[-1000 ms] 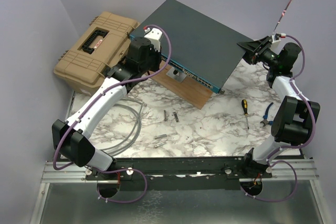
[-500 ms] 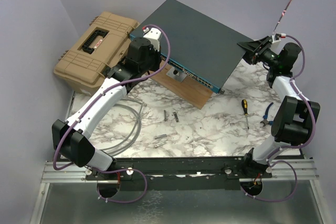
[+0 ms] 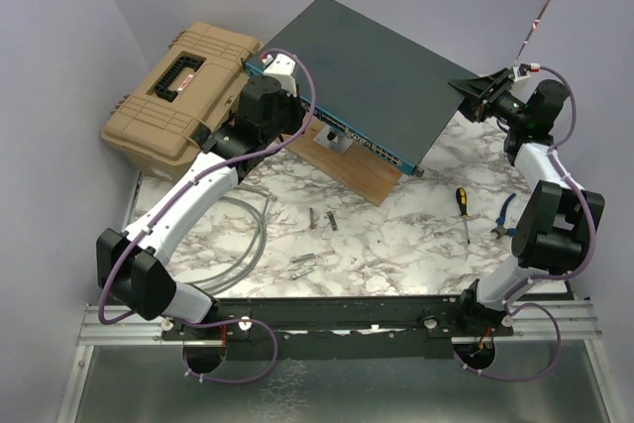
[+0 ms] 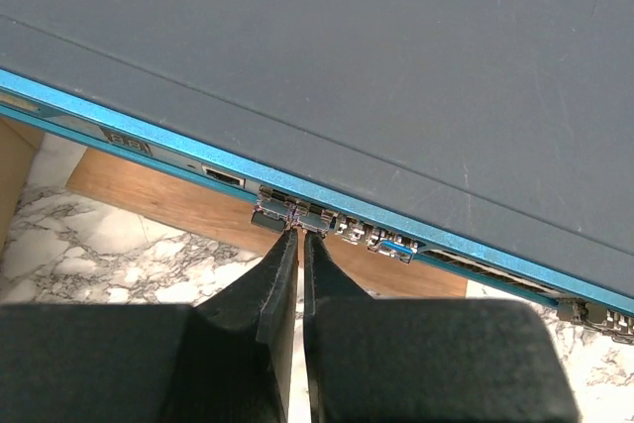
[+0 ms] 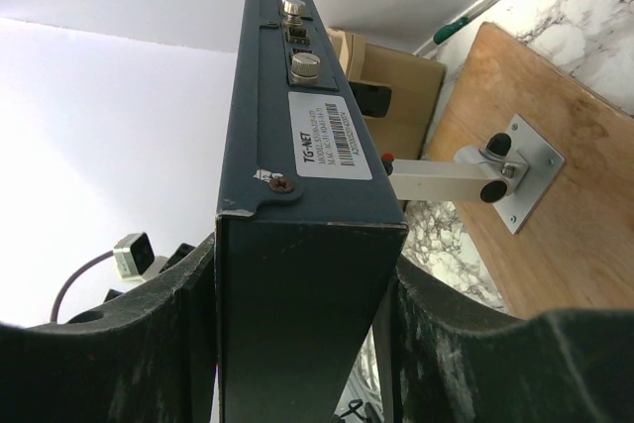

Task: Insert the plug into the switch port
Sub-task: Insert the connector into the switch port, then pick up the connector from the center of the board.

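Our right pincer (image 3: 466, 92) grasps the right corner of the switch (image 3: 367, 66); our left pincer (image 4: 299, 237) is clenched, tips at its sockets (image 4: 342, 227).

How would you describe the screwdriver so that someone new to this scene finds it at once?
Look at the marble table, on its right side, near the low right corner of the dark switch. Two hand tools lie there, apart. The screwdriver is the straight one nearer the middle, with a yellow-and-black handle, while the pliers beside it have blue handles.
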